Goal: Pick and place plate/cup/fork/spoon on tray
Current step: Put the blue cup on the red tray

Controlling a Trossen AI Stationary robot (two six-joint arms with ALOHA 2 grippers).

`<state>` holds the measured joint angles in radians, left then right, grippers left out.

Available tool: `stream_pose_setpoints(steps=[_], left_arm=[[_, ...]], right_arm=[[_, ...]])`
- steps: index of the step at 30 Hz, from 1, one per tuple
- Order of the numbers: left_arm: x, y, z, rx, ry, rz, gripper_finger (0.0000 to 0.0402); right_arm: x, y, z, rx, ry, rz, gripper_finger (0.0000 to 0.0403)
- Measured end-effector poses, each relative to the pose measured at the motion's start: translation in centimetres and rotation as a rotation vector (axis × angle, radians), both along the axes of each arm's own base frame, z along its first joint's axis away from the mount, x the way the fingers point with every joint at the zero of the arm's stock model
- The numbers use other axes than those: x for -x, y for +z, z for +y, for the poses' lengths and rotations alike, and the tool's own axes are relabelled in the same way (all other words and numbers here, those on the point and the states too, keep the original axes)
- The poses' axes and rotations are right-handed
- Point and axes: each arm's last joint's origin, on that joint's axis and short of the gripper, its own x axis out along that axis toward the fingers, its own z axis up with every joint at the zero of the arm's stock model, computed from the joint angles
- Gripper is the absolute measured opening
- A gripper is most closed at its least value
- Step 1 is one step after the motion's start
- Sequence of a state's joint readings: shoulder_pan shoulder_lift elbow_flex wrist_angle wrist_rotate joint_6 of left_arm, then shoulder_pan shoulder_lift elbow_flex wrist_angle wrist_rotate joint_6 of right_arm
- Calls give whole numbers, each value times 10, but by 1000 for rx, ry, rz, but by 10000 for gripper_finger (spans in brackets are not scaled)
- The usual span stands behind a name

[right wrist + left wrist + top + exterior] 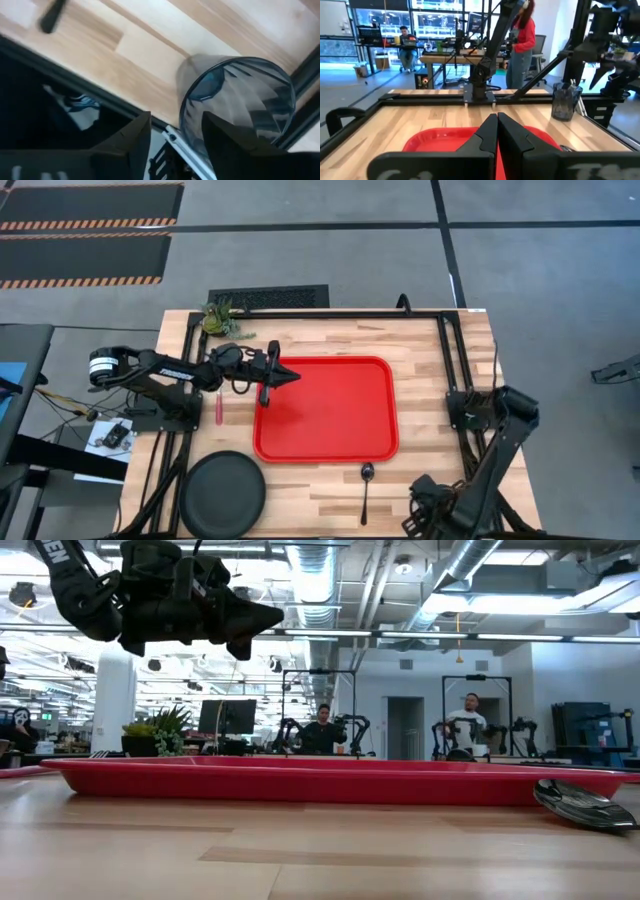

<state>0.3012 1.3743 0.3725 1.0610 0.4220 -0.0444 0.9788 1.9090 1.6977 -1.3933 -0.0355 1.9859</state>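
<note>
My left tool [283,375] hangs above the far-left corner of the red tray [330,442], its fingers pressed together on nothing. My right tool [172,132] sits low at the near-right edge of the tabletop [440,480], fingers spread, with the cup [235,107] just past the fingertips; one finger looks to lie over its rim, but I cannot tell whether it touches, and nothing is gripped yet.

The tray is bare. The plate [222,492] lies at the near-left corner of the tabletop, the fork [219,406] just left of the tray beneath my left arm, the spoon [366,488] just near of the tray's near edge.

I judge the cup light, thin-walled and smooth, likely to slip or tip if pinched high. I would close across its wall well below the rim, one finger inside and one outside, gently, since it may crack or flex.

The plate looks stiff and heavier; its raised rim is the only hold. Fork and spoon are slim, flat and hard against the wood, so I would take each across mid-handle with the fingertips close to the tabletop
</note>
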Motion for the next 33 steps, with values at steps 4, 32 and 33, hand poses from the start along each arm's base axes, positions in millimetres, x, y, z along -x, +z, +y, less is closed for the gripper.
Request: stream_pose_setpoints(steps=[4,32,33], left_arm=[[-1,2,0,-1,0,-7,0],[13,-26,-27,27,-129,88,0],[17,-29,-29,19,-132,84,0]], right_arm=[[-6,-10,1,8,-17,59,206],[-45,7,-47,78,361,-35,15],[-48,13,-56,91,383,-44,11]])
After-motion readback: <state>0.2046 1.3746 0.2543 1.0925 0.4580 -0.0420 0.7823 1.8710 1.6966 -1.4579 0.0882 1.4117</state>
